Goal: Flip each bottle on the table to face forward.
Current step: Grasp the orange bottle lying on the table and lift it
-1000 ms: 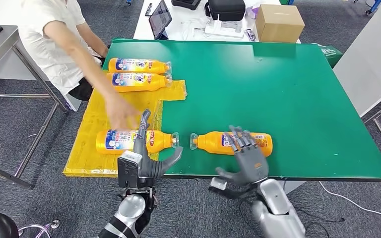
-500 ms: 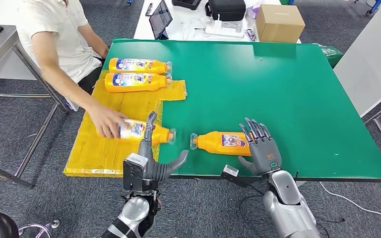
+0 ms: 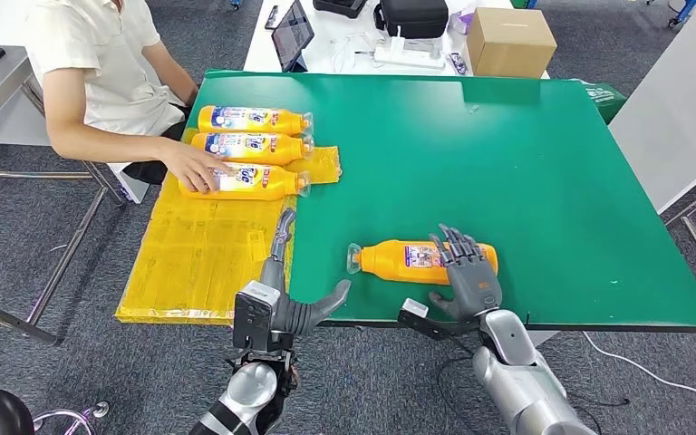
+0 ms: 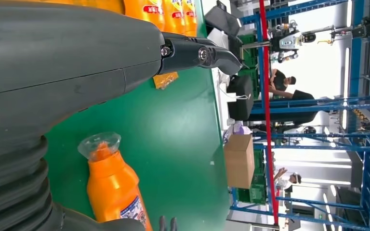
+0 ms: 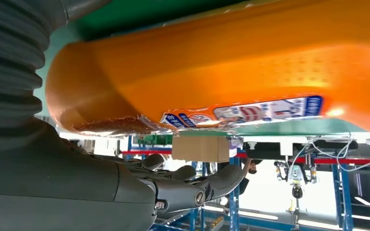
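An orange bottle lies on its side near the front edge of the green table, cap pointing left. My right hand lies over its base end with fingers spread across the top and the thumb on the near side, not closed round it. My left hand is open at the table's front edge, left of the bottle's cap, holding nothing. Three more orange bottles lie in a row at the back left, labels up.
A person sits at the table's left corner, one hand on the nearest of the three bottles. A yellow mat covers the left front. A cardboard box, a tablet and a black bag stand behind.
The person has carried the front-left bottle back and laid it beside the other two. My right hand has come down onto the remaining bottle's base end. My left hand has barely moved.
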You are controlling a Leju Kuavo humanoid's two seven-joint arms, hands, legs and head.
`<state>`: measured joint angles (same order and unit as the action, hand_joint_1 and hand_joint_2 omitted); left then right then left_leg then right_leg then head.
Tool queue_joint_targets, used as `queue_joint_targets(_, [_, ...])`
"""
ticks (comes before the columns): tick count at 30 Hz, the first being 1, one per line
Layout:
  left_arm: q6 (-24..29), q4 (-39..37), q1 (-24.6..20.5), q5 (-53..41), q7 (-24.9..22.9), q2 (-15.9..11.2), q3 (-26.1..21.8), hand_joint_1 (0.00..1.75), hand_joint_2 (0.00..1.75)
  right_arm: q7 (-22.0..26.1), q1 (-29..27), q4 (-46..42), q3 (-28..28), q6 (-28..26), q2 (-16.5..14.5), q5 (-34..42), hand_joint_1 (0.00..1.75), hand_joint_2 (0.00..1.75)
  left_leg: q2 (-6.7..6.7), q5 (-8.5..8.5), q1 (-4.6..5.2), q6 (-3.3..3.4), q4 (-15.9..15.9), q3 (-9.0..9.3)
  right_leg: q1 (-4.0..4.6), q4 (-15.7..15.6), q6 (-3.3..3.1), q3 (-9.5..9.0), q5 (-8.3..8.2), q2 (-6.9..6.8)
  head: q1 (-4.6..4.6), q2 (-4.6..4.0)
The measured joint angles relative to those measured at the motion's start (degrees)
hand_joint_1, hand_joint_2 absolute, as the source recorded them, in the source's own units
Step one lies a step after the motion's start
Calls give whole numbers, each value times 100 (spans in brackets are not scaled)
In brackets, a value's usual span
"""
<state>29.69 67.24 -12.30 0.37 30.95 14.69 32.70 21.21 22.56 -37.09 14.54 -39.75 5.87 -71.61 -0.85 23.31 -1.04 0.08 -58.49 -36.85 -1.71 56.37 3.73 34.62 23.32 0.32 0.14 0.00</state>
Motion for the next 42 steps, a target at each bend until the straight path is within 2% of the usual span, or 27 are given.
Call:
queue_joint_targets(3, [-9,-32,0,-1,-5,0,0,0,175,-165,112,156,150,-18,84,-90,0,175,-2,-1,1,2,0,2,-1,-2,1,-3,0,-1,0,0])
queue_joint_targets(7, [-22,-65,0,-34,-47,0,2,0,175,-645,272,285,357,109,204,-283,0,175,-2,-4,2,6,0,10,-2,-2,1,-10,-2,0,-2,0])
queue_joint_targets(12, [-34,-94,0,-60,-85,0,5,0,175,-885,383,375,505,163,309,-404,0,175,-1,-5,2,6,0,19,-1,-2,2,-19,-2,0,-2,0])
queue_joint_targets(17, [-14,-97,3,-189,-188,0,5,0,175,-1842,461,437,681,-10,383,-981,0,175,-2,-5,2,7,0,21,-1,-1,2,-25,-2,-1,-1,0])
queue_joint_targets(20, [-3,-97,12,-251,-253,0,1,0,175,-2149,462,444,720,-30,368,-1085,0,175,-1,-5,2,7,0,21,-1,-1,2,-25,-3,0,-1,0])
queue_joint_targets(29, [-28,-97,33,-318,-316,0,-8,0,175,-2230,450,414,748,107,334,-1057,0,175,0,-5,1,6,0,21,-1,-1,2,-24,-3,0,-1,0])
queue_joint_targets(32, [-103,-97,40,-334,-380,0,-16,0,175,-2048,448,341,745,364,310,-746,0,175,0,-5,1,6,0,22,0,-1,2,-25,-3,1,-1,0])
queue_joint_targets(35, [-262,-93,44,-292,-471,0,-18,0,175,-1772,510,277,723,864,302,-257,0,175,5,-4,1,6,0,29,0,-1,2,-28,-3,2,-1,0])
queue_joint_targets(36, [-325,-88,45,-262,-505,0,-18,0,175,-1651,562,264,703,1129,304,-31,11,175,11,-4,1,6,0,34,0,-2,1,-30,-3,3,-1,0])
queue_joint_targets(37, [-386,-81,45,-234,-539,0,-18,0,175,-1538,622,255,680,1402,311,178,45,175,18,-3,1,6,0,39,0,-2,1,-33,-4,5,-1,0])
queue_joint_targets(39, [-515,-57,44,-163,-605,0,-17,0,175,-1355,735,249,640,1881,337,504,129,175,28,-3,1,7,0,48,0,-3,1,-39,-5,7,-1,0])
queue_joint_targets(40, [-573,-45,42,-129,-635,0,-17,0,175,-1296,771,249,634,2033,354,586,161,175,28,-3,1,7,0,50,0,-3,2,-41,-6,7,-1,0])
queue_joint_targets(42, [-682,-25,38,-64,-688,0,-13,0,175,-1179,811,249,634,2238,391,712,174,175,28,-3,1,7,0,50,0,-2,3,-43,-8,7,-1,0])
